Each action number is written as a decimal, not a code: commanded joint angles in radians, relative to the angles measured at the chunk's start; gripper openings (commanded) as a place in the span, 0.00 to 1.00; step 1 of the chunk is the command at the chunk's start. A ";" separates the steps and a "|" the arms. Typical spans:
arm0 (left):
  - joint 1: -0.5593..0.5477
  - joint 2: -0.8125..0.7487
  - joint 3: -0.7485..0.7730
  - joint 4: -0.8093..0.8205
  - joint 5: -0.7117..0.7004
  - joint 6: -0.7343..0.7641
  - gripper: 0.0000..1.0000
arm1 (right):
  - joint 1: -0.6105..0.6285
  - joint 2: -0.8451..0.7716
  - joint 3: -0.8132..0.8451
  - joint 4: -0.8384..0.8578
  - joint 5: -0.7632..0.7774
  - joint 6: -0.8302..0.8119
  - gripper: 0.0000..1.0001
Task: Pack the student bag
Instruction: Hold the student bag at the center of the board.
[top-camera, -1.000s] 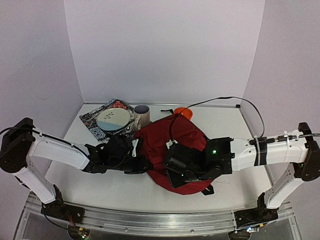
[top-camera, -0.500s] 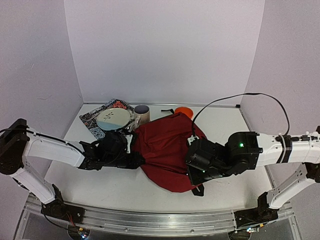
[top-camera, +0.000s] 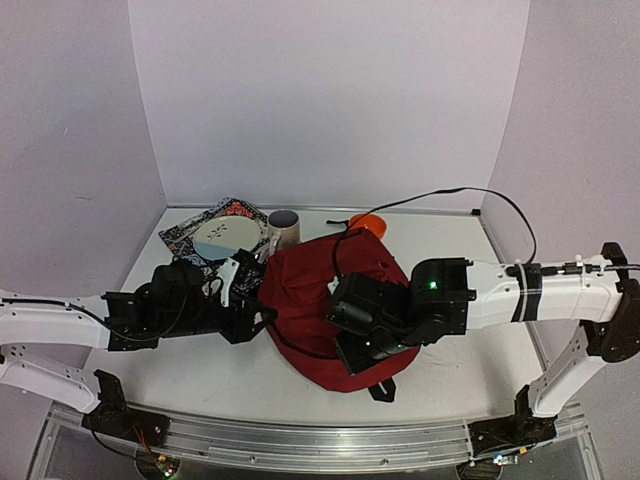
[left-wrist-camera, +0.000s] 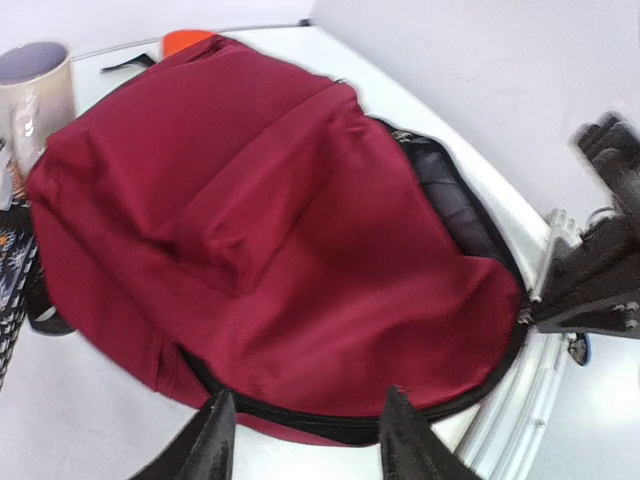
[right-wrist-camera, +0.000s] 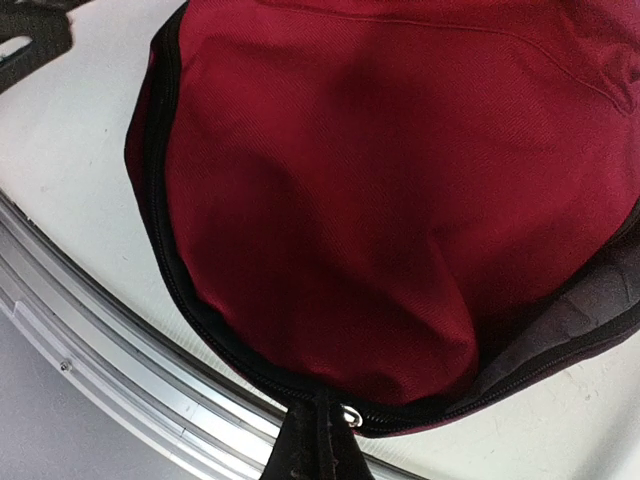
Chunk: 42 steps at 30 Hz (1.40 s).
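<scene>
The student bag (top-camera: 310, 285), a large dark red backpack, lies flat in the middle of the table. My left gripper (left-wrist-camera: 310, 442) is open just off the bag's (left-wrist-camera: 280, 220) left edge, its fingers (left-wrist-camera: 215, 440) on either side of the black zip line and nothing between them. My right gripper (right-wrist-camera: 322, 438) is shut on the zip pull (right-wrist-camera: 349, 415) at the bag's (right-wrist-camera: 380, 200) near edge. In the top view the right wrist (top-camera: 385, 315) covers the bag's near right part.
At the back left a patterned mat (top-camera: 190, 235) holds a pale plate (top-camera: 226, 239), with a mug (top-camera: 284, 230) beside it. An orange object (top-camera: 368, 224) lies behind the bag. A metal rail (right-wrist-camera: 90, 330) runs along the table's near edge. A black cable (top-camera: 440, 196) arcs above the right arm.
My left gripper has opened, let go of the bag's edge and drawn back to the left. The right gripper, still shut, has moved left along the bag's near edge.
</scene>
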 joint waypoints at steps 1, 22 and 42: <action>-0.047 -0.025 0.002 0.060 0.106 0.172 0.56 | 0.002 0.010 0.053 0.002 -0.005 -0.030 0.00; -0.250 0.255 0.070 0.353 0.105 0.639 0.62 | 0.002 0.002 0.064 0.003 -0.003 0.000 0.00; -0.309 0.356 0.068 0.426 0.115 0.624 0.00 | -0.044 -0.051 0.022 -0.034 0.051 0.017 0.00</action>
